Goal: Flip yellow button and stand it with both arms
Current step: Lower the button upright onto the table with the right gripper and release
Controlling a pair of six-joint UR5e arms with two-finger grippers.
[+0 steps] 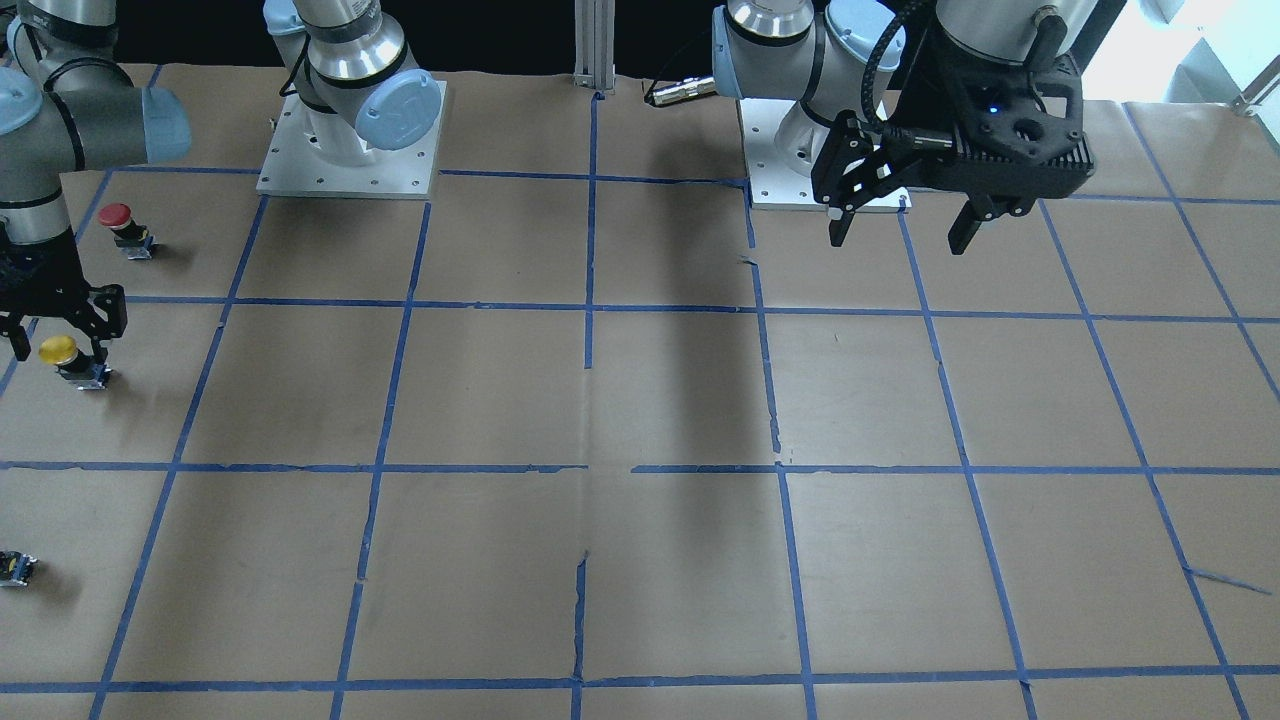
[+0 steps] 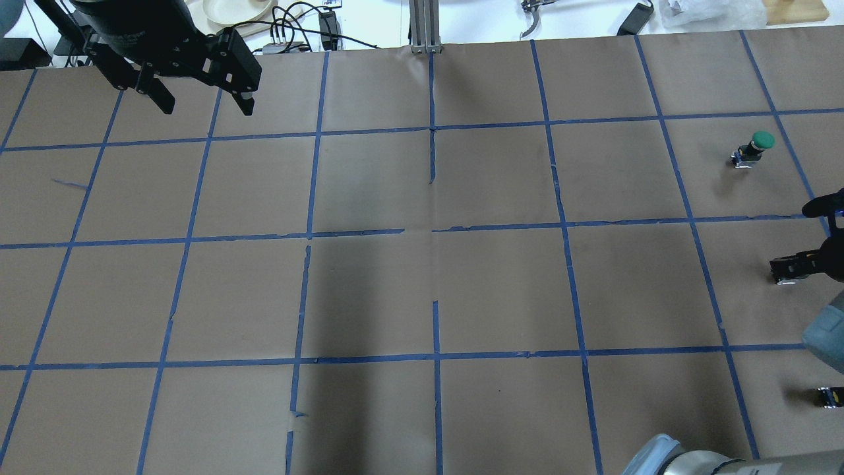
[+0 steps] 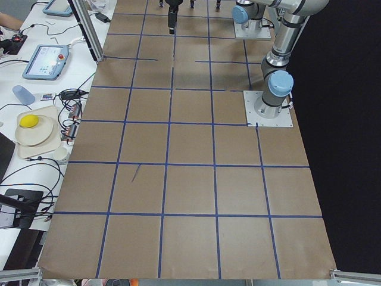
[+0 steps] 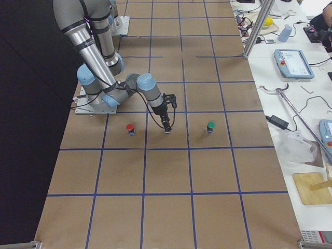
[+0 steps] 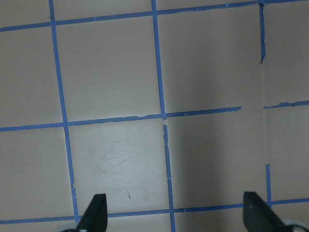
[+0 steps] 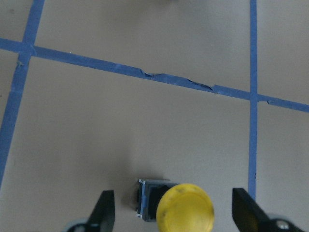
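Observation:
The yellow button [image 1: 58,352] stands cap up on its black and grey body at the table's end on my right side. In the right wrist view its cap [image 6: 186,209] faces the camera. My right gripper [image 1: 60,335] is open, low over the button, with one finger [image 6: 104,213] on each side and a gap to the cap. In the overhead view the gripper [image 2: 812,245] hides the cap. My left gripper [image 1: 900,238] is open and empty, held high above the table on the far side from the button; it also shows in the overhead view [image 2: 206,107].
A red-capped button [image 1: 115,216] stands one square toward the robot base from the yellow one. A green-capped button [image 2: 759,141] stands one square further out. Blue tape marks a grid on the brown paper.

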